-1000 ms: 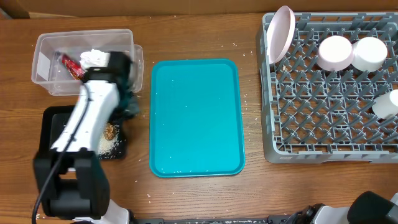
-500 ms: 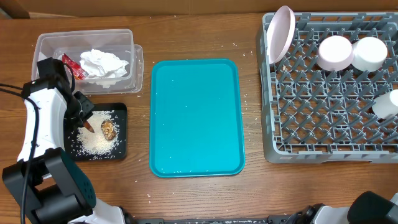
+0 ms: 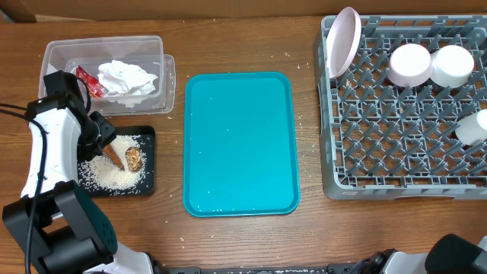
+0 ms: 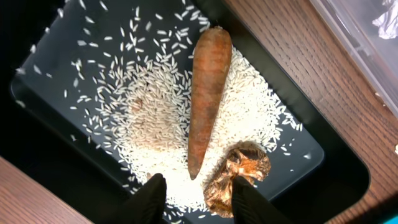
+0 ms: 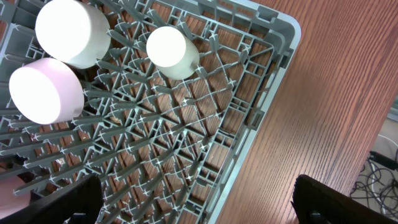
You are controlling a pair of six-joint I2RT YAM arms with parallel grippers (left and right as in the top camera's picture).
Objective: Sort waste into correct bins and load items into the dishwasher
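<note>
wood tabletop (image 3: 312, 228) holds teal tray (image 3: 240, 144); left end effector (image 4: 198, 185) parted above carrot (image 4: 208, 93), right end effector (image 5: 196, 183) wide.

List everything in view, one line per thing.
table: one, brown wood, under everything
tub: one, clear, far left
napkins: a crumpled heap, white, in tub
wrapper: one, red, in tub
black tray: one, in front of tub
rice: loose, white, in black tray
carrot: one, orange, on rice
lump: one, brown, beside carrot tip
teal tray: one, centre
rack: one, grey, right
plate: one, white, upright in rack corner
cups: three, white, in rack
left pincer: open, over black tray
right pincer: open, over rack
</note>
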